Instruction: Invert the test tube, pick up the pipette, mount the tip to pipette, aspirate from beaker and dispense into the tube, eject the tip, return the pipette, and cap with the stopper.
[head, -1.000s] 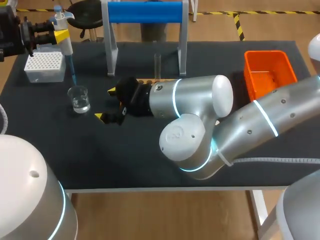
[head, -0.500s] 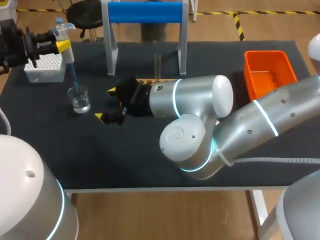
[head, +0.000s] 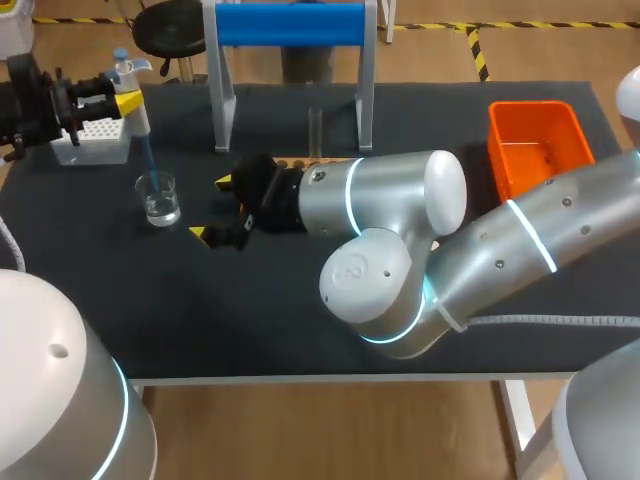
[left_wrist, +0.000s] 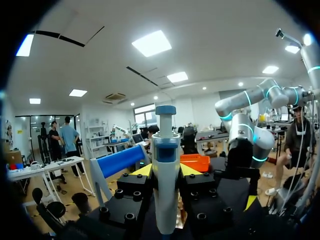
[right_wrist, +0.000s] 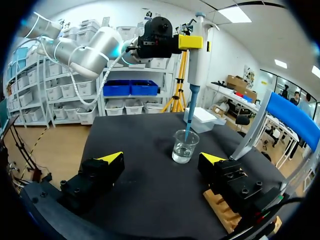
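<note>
A matt black surface (head: 200, 320) stands on a light brown floor (head: 300, 430), which is crossed behind it by yellow-and-black striped tape (head: 478, 50). A black stool (head: 170, 25) sits just past the far edge. The white ceiling carries bright rectangular light panels (left_wrist: 152, 43). The walls (right_wrist: 227, 60) are white, and shelving (right_wrist: 125, 95) along one of them holds blue and white bins.

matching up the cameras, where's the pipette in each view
Head view: pipette at far left, tip in the beaker.
Left wrist view: pipette upright, held in the left gripper.
Right wrist view: pipette ahead of the right gripper, above the beaker.
Shared landmark: the blue bar.
</note>
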